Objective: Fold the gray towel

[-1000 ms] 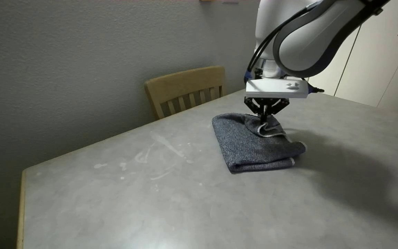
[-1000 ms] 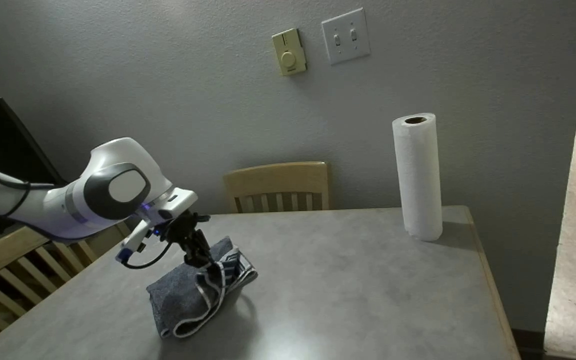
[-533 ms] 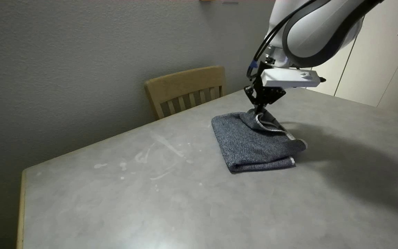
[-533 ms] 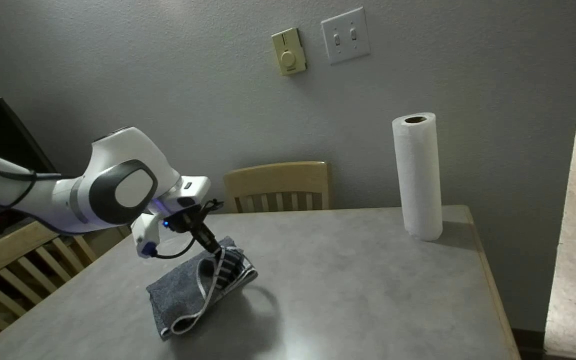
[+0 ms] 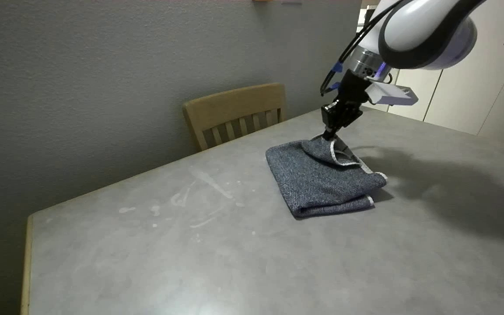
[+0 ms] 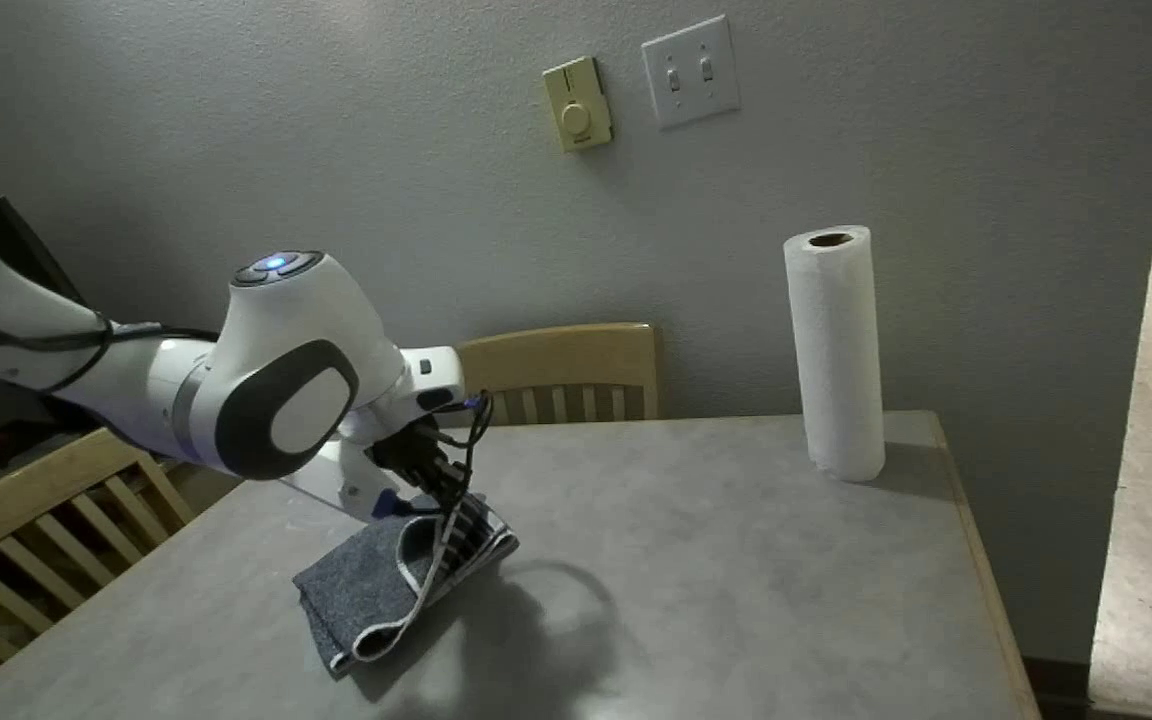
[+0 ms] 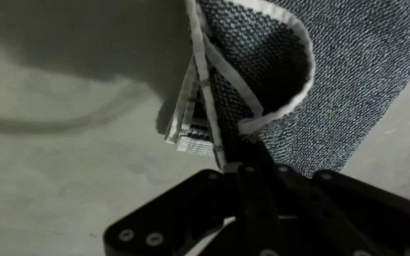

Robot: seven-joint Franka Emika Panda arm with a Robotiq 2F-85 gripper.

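The gray towel [image 5: 315, 186] lies folded into a rough square on the table, its white hem curling into a loop in the wrist view. My gripper [image 5: 329, 134] leans at a tilt over the towel's far corner and is shut on it there, pulling that bit of cloth up into a small peak. Dark stripes with white bands show on the towel [image 6: 356, 585] beside the gripper [image 6: 454, 503]. In the wrist view the dark fingers [image 7: 258, 156] meet over the hem; the pinched cloth itself is mostly hidden in shadow.
A white paper towel roll [image 6: 838, 360] stands upright near the table's far corner. Wooden chairs sit against the table, such as the chair [image 5: 234, 107] by the wall. Pale smudges mark the gray tabletop [image 5: 147, 253].
My gripper has risen a little and tilted over, with the wrist swinging sideways. The gripped corner of the towel has come up with it, while the rest of the cloth has stayed nearly still.
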